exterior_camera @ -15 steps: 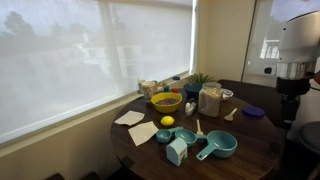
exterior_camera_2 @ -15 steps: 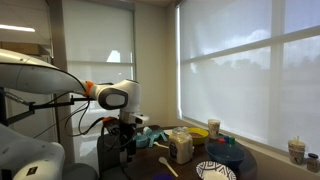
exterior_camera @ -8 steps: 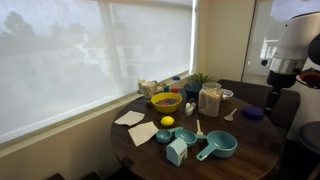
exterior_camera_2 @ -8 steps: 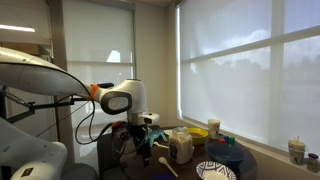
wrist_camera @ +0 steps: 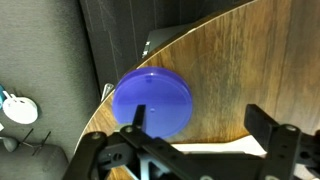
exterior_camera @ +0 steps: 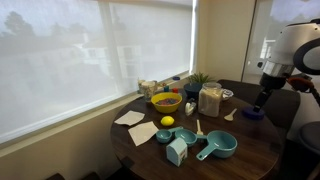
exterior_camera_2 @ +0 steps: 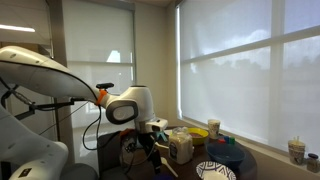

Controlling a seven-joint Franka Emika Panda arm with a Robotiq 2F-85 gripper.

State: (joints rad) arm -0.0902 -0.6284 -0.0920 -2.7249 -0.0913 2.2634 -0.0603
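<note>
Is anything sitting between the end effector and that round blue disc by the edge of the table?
Nothing visible does. In the wrist view the open end effector hangs over the blue disc, which lies flat near the rim of the wooden table. Only open air shows between them, and no other thing lies on or against the disc.

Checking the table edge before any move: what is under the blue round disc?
The blue disc lies flat on the wooden table by its edge. Anything between disc and wood is covered, so cannot be seen.
</note>
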